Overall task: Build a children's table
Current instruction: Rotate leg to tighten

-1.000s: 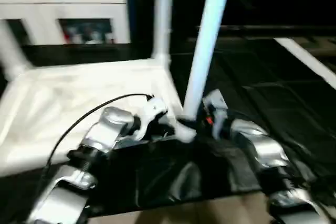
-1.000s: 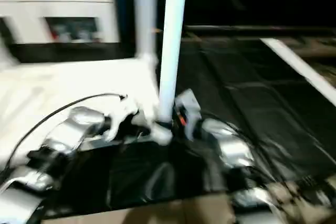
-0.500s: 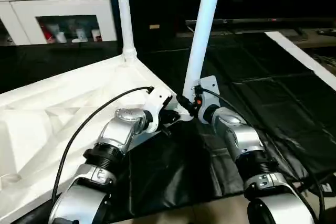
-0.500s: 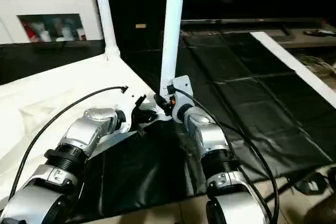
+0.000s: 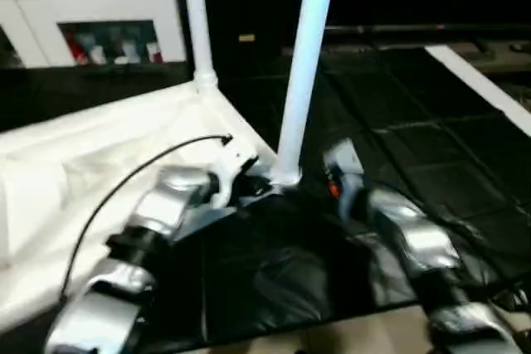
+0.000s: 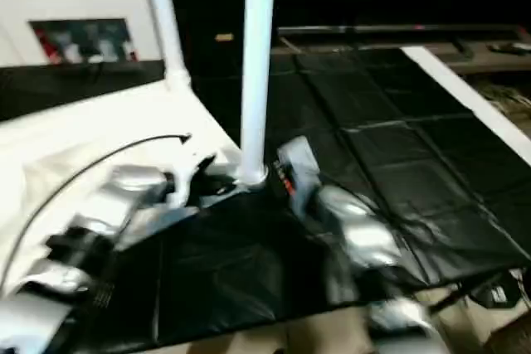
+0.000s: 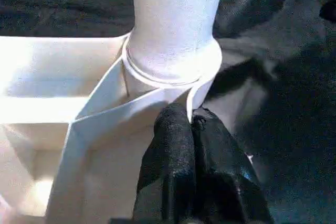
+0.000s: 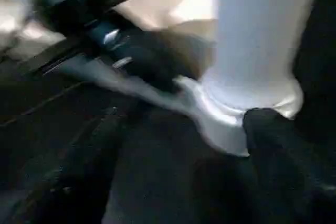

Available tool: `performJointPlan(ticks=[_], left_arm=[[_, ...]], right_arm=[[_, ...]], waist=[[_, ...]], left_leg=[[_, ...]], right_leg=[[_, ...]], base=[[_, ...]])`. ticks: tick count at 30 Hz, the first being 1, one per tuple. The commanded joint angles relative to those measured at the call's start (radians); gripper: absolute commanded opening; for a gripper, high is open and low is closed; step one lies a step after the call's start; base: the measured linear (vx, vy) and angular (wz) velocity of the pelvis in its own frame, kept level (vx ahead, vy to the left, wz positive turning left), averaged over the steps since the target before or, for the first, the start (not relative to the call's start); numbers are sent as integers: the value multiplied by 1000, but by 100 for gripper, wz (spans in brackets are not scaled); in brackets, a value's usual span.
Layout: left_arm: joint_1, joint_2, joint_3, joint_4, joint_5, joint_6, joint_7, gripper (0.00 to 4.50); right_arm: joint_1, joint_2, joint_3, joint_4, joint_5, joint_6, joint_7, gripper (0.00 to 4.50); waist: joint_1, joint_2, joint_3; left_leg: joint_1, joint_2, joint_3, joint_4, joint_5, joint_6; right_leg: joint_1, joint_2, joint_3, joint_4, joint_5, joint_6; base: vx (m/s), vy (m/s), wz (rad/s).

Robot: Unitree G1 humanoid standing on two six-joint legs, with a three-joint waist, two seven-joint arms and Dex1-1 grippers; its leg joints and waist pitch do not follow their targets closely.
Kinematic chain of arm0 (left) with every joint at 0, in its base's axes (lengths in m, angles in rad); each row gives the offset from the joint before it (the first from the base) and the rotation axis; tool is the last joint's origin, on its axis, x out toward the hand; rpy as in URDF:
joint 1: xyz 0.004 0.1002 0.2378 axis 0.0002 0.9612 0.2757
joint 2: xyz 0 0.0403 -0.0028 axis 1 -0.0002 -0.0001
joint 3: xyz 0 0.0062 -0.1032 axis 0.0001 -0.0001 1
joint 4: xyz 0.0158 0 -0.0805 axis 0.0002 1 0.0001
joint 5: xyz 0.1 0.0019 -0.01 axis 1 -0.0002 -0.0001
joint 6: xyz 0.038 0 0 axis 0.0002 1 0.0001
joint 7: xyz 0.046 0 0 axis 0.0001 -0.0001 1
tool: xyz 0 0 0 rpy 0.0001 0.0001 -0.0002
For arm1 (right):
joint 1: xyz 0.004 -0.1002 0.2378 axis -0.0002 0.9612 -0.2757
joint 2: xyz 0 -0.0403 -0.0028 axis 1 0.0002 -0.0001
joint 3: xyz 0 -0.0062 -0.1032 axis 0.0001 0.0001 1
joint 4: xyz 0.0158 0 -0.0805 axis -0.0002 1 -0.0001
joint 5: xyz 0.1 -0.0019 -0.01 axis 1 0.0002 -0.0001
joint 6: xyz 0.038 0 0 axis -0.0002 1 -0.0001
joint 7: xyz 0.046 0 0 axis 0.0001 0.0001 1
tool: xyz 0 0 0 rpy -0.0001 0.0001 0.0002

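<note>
White plastic near leg [image 5: 300, 64] stands upright in the top's [image 5: 91, 155] corner socket [image 7: 173, 80], long axis vertical. The left claw [image 7: 191, 129], pinched shut, holds the thin rim just beside the socket; the right claw [image 8: 173, 145] gapes wide beside the leg's base, equally near.

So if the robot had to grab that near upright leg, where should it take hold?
Probably low on the near leg, just above its corner socket, coming in level from the robot's side. The leg stands upright and round, so a claw can close across it there.
</note>
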Motion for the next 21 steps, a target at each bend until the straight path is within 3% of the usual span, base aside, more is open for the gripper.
performJointPlan(ticks=[1,4,7,14,17,18,21], left_arm=[[13,9,-50,-28,8,-23,-85,0],[25,47,-81,-44,3,-72,-186,0],[26,51,-86,-47,1,-75,-203,0],[28,105,-161,-90,-13,-135,-378,0],[30,119,-192,-106,-4,-163,-428,0],[31,123,-201,-112,-1,-171,-446,0],[29,125,-217,-116,10,-193,-467,0]], right_arm=[[-3,-45,11,-52,26,11,87,407],[1,-132,21,-85,47,30,201,439],[0,-144,25,-89,47,32,214,445],[-23,-174,45,-99,62,7,292,445],[-38,-167,64,-89,63,-7,321,445],[-43,-164,71,-85,62,-11,334,418],[-59,-154,94,-71,70,-3,377,406]], waist=[[10,4,-59],[22,4,-58],[34,1,-59],[50,0,-55],[57,2,-53],[59,1,-53],[60,1,-54]], left_leg=[[-15,16,15,-62,-88,116],[-9,19,19,-61,-87,116],[-12,17,21,-60,-76,109],[-11,17,22,-62,-134,77],[-3,20,26,-62,-150,64],[-1,21,26,-63,-157,55],[-4,23,28,-64,-158,51]], right_leg=[[73,-52,51,-46,-228,-219],[70,-52,54,-43,-205,-234],[73,-53,55,-39,-194,-233],[68,-53,57,-47,-309,-194],[59,-51,59,-49,-332,-187],[58,-51,60,-48,-333,-190],[61,-49,61,-44,-323,-189]], base=[[0,0,0],[0,0,0],[0,0,0],[0,0,0],[0,0,0],[0,0,0],[0,0,0]])
